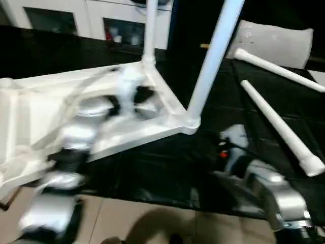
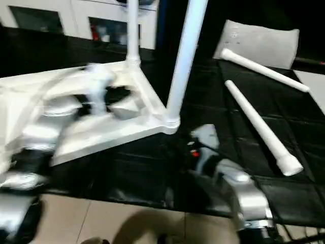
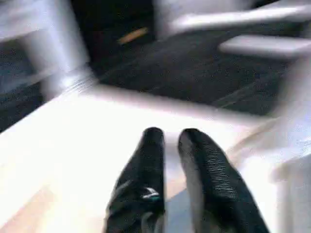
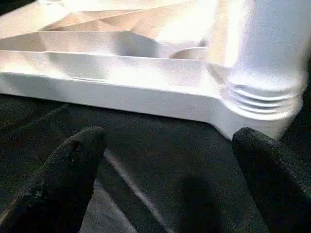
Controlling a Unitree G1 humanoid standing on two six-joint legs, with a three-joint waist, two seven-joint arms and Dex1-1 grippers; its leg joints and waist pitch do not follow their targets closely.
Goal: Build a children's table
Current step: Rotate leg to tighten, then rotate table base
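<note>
The white tabletop lies upside down on the black mat, ribbed underside up. Two white legs stand in its corner sockets, one at the far corner and one at the near right corner. Two loose legs lie on the mat to the right. My left gripper hovers over the tabletop's underside, its fingers almost together with nothing between them. Low over the mat, my right gripper is open wide just in front of the near right corner socket, touching nothing.
A white pillow-like slab leans at the back right. A white cabinet with dark compartments stands behind the mat. The mat's front edge meets a beige tiled floor near me.
</note>
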